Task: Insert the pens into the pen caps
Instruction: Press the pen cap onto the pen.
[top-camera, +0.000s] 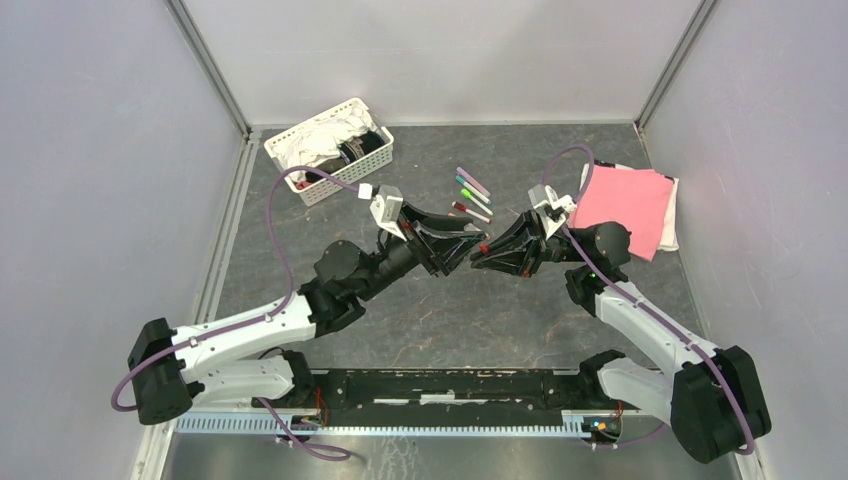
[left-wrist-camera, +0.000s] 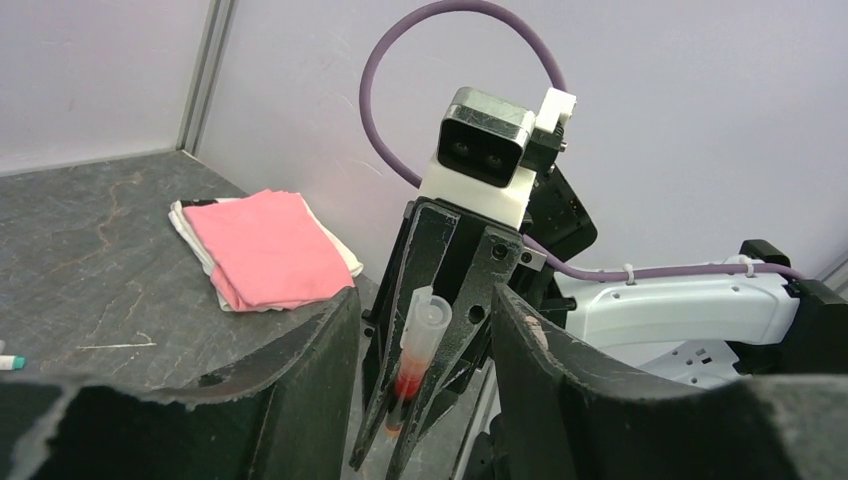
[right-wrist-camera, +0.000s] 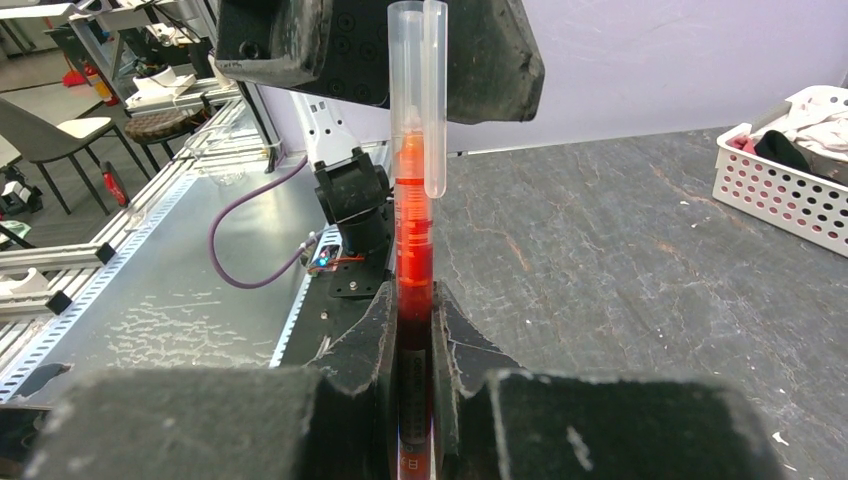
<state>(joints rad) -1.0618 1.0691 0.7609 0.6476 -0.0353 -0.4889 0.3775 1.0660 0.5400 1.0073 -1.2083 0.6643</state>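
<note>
My right gripper (right-wrist-camera: 415, 310) is shut on a red pen (right-wrist-camera: 413, 240), held off the table at mid-table (top-camera: 482, 256). A clear pen cap (right-wrist-camera: 415, 80) with a clip sits over the pen's tip. My left gripper (top-camera: 476, 244) faces it tip to tip and is open. In the left wrist view the pen cap (left-wrist-camera: 428, 318) stands between my two wide-apart left fingers (left-wrist-camera: 320, 370), touching neither. Several other pens (top-camera: 472, 196) with coloured ends lie in a row on the table behind the grippers.
A white basket (top-camera: 372, 158) of cloths stands at the back left. A pink cloth (top-camera: 625, 205) on a white one lies at the back right. Grey walls close in the table on three sides.
</note>
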